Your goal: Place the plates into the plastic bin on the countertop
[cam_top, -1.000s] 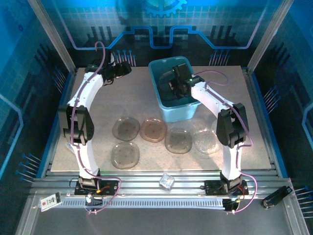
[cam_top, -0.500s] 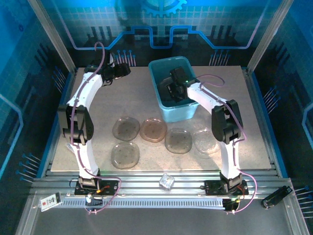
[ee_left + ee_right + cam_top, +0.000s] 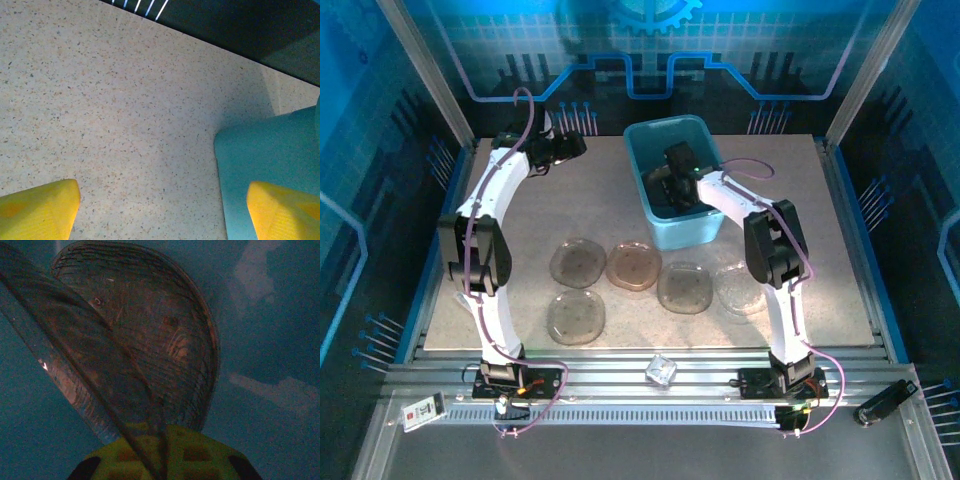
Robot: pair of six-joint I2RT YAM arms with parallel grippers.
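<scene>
The teal plastic bin (image 3: 682, 233) stands at the back middle of the beige countertop (image 3: 590, 205). My right gripper (image 3: 665, 192) reaches down inside it, shut on the edge of a smoky translucent plate. In the right wrist view that plate (image 3: 150, 340) stands tilted between the yellow-green fingers (image 3: 200, 450) of the right gripper (image 3: 162, 437), against the bin's blue inside (image 3: 270, 315). Several more plates lie flat in front of the bin, among them a brown one (image 3: 634, 265) and a nearly clear one (image 3: 742, 288). My left gripper (image 3: 576, 142) hovers open and empty left of the bin.
In the left wrist view the yellow fingers (image 3: 40, 210) of the left gripper (image 3: 162, 215) spread wide over bare countertop (image 3: 125, 100), with the bin's outer wall (image 3: 265, 160) at the right. A small clear faceted cube (image 3: 661, 371) sits on the metal rail in front.
The right arm has swung its elbow to the left and the gripper with its plate has moved down deeper inside the bin. The left arm has not moved.
</scene>
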